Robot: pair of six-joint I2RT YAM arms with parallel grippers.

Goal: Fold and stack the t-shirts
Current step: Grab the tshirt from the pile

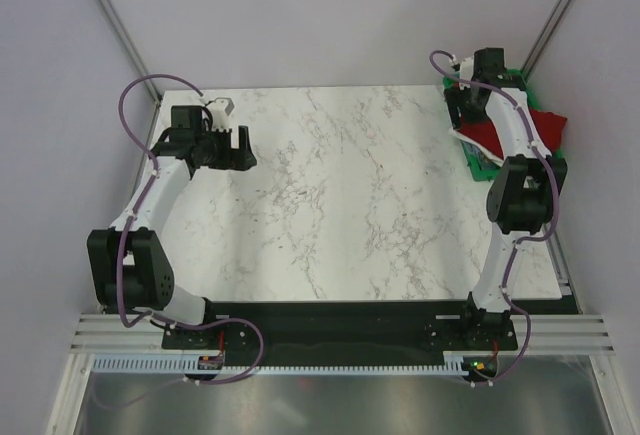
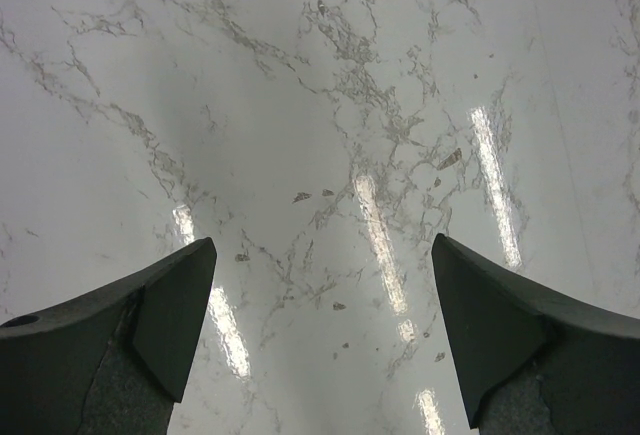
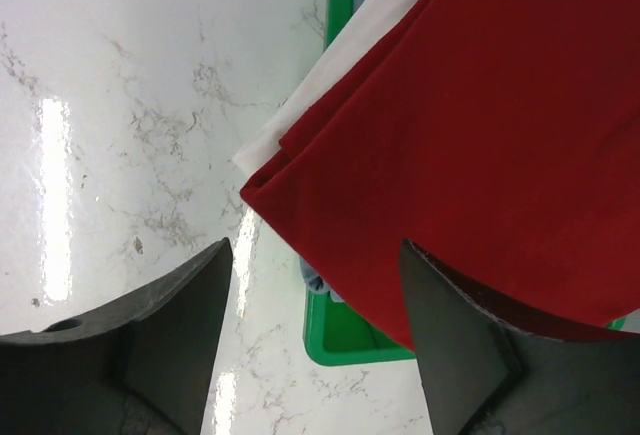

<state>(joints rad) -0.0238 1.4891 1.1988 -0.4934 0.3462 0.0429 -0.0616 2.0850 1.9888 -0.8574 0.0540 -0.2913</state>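
Left jaws apart above desk [image 2: 330, 105]; right jaws apart over red shirt [image 3: 480, 135] corner. Shirt lies on white shirt [image 3: 330, 75], spilling from bin [image 3: 345, 340], desk's far right. Pinch red layer alone.

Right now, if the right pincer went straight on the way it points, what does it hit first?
Probably the red shirt, draped over the green bin's edge: it fills most of the view ahead of the open right pincer. Depth unclear; a white shirt and the bin rim lie under it.
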